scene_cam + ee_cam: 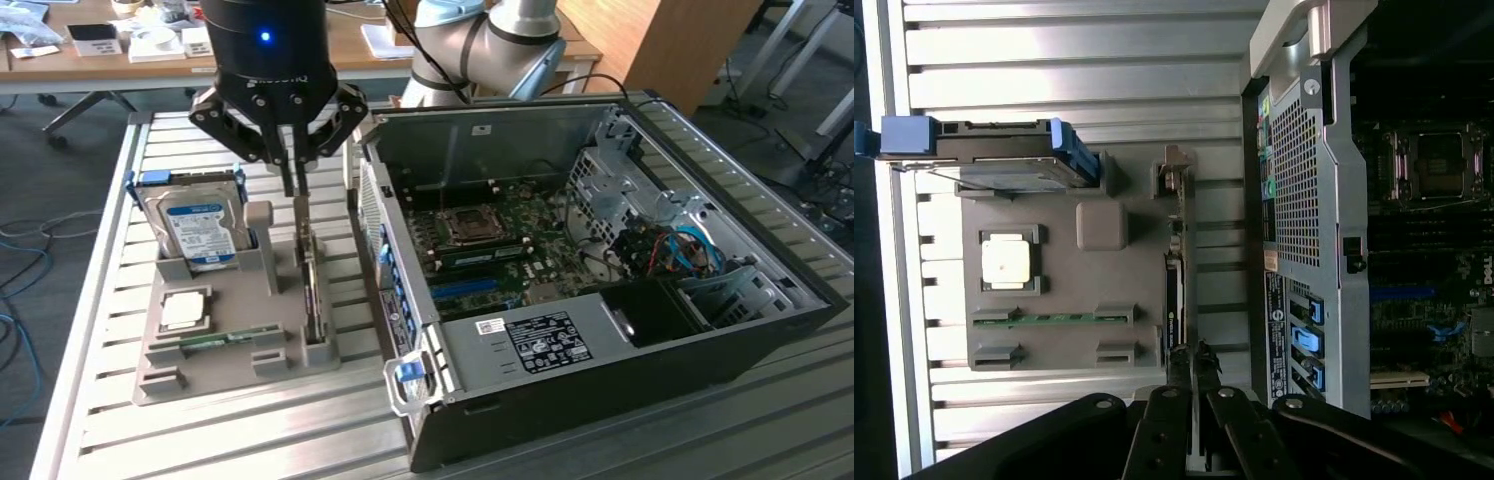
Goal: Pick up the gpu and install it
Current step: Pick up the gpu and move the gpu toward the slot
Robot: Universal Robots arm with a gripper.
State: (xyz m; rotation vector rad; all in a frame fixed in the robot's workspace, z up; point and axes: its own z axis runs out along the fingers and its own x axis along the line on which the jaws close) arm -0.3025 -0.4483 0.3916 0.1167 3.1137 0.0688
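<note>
gripper (pixel 292 188) hangs straight down over the grey holder (pixel 220 375). its black fingers are pressed together on the upper edge of the gpu (pixel 311 275). the gpu stands on edge in a slot along the holder's side nearest the computer case (pixel 747 330). a blue light glows on the gripper's body.

the hard drive (pixel 200 228) carries a blue and white label, and a black and white sticker (pixel 545 342) sits on the power supply inside the case. the print on both is too small to read.

the hard drive stands upright between blue brackets, to the exterior view's left of the gpu. a square silver processor chip (pixel 184 310) lies flat and a green memory stick (pixel 220 338) stands on edge in the holder. the case lies open on the slatted metal table (pixel 240 440) just beside the holder, and its near wall rises close alongside the gpu.

from the wrist view the gpu (pixel 1176 270) is a thin dark strip seen edge-on, running away from the gripper (pixel 1191 362). that view also takes in the case's perforated rear panel (pixel 1299 200). the exterior view shows the motherboard (pixel 514 250) and blue cables (pixel 687 250) deep in the case.
</note>
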